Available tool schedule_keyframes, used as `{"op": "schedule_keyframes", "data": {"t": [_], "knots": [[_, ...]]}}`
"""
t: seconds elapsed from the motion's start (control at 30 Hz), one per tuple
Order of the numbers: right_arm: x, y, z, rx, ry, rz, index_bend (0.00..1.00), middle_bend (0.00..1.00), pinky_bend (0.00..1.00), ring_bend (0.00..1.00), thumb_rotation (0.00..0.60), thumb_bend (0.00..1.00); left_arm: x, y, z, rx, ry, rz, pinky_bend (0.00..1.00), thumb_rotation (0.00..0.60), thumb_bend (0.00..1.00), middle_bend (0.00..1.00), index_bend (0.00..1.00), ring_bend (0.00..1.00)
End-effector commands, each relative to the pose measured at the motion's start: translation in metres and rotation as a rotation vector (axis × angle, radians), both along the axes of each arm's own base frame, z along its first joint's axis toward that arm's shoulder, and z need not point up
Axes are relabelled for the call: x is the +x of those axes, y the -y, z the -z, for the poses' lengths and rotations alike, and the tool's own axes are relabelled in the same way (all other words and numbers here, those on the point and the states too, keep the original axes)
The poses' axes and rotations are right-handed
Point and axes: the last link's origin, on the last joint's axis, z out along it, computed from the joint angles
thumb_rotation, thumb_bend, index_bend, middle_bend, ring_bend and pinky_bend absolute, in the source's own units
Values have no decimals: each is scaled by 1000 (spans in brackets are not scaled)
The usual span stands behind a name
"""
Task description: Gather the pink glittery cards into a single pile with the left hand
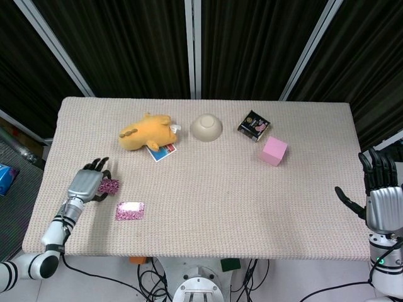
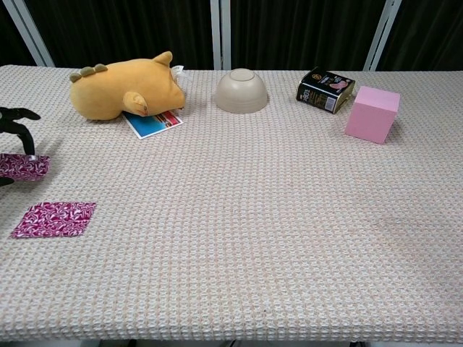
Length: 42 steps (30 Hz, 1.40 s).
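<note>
Left hand is seen near the counter's left edge, one pink glittery card pinched at its edge; the second card lies flat just beside. Both seem thin, light, bendable, best lifted by an edge.

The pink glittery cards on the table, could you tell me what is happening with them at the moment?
The left hand grips one pink glittery card near the left edge of the table; in the chest view the card looks raised off the cloth. The second card lies flat close by, so the two are not yet piled. The right hand waits open beyond the table's right edge, holding nothing.
</note>
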Motion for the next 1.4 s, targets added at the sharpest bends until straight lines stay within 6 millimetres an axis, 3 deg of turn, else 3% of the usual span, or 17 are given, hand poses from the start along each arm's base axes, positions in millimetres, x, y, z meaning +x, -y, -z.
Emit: {"op": "schedule_keyframes", "data": {"t": [0.03, 0.13, 0.3, 0.6, 0.97, 1.23, 1.4], "knots": [[-1, 1, 0, 1, 2, 2, 0, 0, 0, 0, 600, 429, 7, 6, -4, 5, -4, -4, 163, 595, 240, 10, 389, 0], [-2, 1, 0, 3, 6, 3, 0, 0, 0, 0, 600, 429, 15, 16, -1, -14, -4, -14, 163, 587, 240, 10, 387, 0], [-6, 2, 0, 10, 13, 10, 0, 0, 0, 0, 600, 429, 33, 29, 2, -55, -17, -11, 163, 483, 239, 10, 385, 0], [-16, 0, -3, 0, 30, 30, 0, 0, 0, 0, 600, 430, 69, 56, 11, -29, -57, -13, 163, 443, 246, 33, 391, 0], [-21, -3, -4, 0, 34, 36, 0, 0, 0, 0, 600, 431, 84, 73, 31, -73, -123, 96, 163, 453, 252, 35, 403, 0], [-21, -3, -3, 2, 29, 41, 0, 0, 0, 0, 600, 431, 83, 71, 30, -68, -146, 132, 160, 560, 254, 36, 416, 0], [-19, -2, -1, 11, 23, 44, 0, 0, 0, 0, 600, 430, 80, 70, 29, -75, -142, 118, 159, 561, 254, 36, 415, 0]]}}
